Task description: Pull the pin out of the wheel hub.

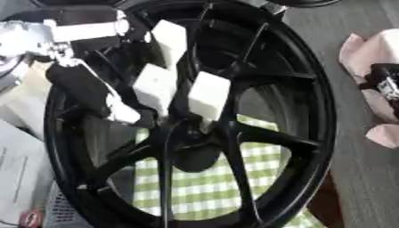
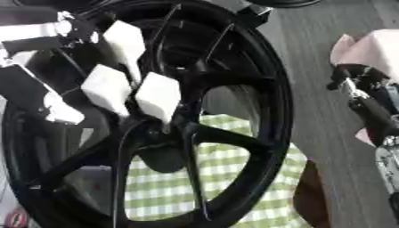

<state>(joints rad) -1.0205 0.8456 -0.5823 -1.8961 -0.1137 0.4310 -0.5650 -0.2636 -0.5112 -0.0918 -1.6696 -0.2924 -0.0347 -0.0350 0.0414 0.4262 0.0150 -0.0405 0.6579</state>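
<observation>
Left hand (image 1: 168, 75) is over the wheel (image 1: 311, 133), fingers apart, left of the white-headed pins at the hub (image 1: 195, 153). Pins discernible; fingers do not pinch them. Hub lies to the right of the fingertips. Right hand (image 2: 366, 104) is well apart at right edge, finger state unclear. Left hand nearer.

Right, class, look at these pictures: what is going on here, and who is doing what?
A robot's left hand, with white-tipped fingers, reaches over a black wheel towards its hub. The fingers are apart, left of the white-headed pins at the hub, and do not hold a pin. The wheel lies over a green checked cloth. The right hand shows at the right edge, away from the wheel, beside a pink cloth.
</observation>
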